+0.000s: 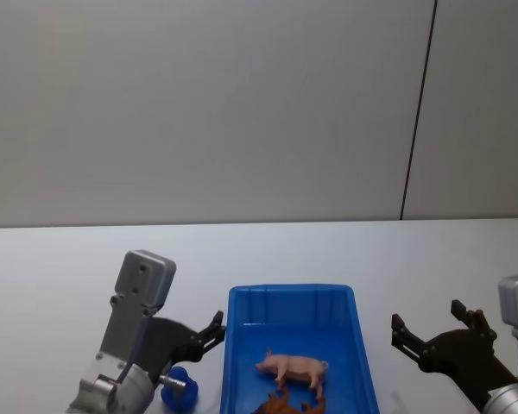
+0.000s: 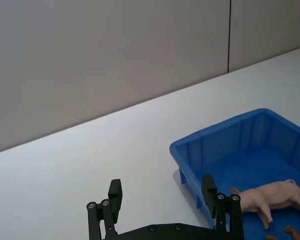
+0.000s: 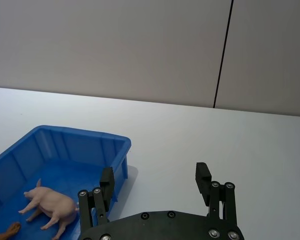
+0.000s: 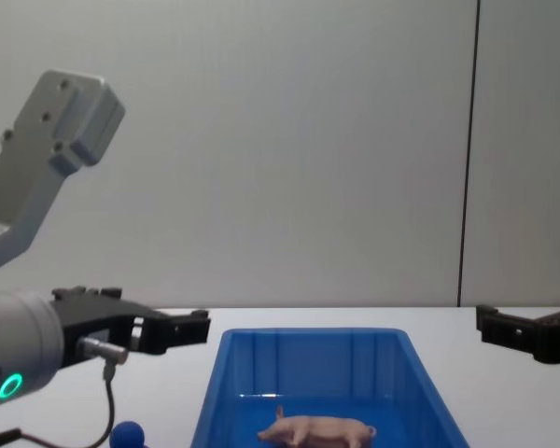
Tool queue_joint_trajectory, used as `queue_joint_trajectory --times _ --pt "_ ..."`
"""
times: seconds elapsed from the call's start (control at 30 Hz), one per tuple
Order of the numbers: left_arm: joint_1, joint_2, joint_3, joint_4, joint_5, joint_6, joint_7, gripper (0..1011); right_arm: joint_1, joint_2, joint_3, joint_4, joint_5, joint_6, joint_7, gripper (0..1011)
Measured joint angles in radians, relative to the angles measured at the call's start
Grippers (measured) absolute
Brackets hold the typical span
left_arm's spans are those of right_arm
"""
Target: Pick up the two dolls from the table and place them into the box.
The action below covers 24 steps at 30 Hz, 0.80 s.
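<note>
Left pincer [image 2: 161,186] and right pincer [image 3: 155,173] spread wide, empty.

White table [image 1: 52,267], blue box [image 1: 291,291] on it — blue doll [image 1: 180,390] just beside

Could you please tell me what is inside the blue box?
A pink pig lies on the box floor; nearer, a brown figure, partly cut off. The near end is unseen.

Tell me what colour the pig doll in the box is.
Pale pink; the pig doll shows best in the right wrist view.
</note>
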Motion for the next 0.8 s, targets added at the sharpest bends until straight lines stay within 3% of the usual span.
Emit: queue_joint_trajectory --times 0.43,0.8 --pt "0.018 0.000 -0.012 0.000 -0.033 0.068 0.041 1001 -0.001 0.000 0.000 0.000 0.000 0.000 -0.001 1001" --pt "0.019 -0.006 -0.017 0.014 -0.039 0.108 0.037 1001 -0.001 0.000 0.000 0.000 0.000 0.000 -0.001 1001"
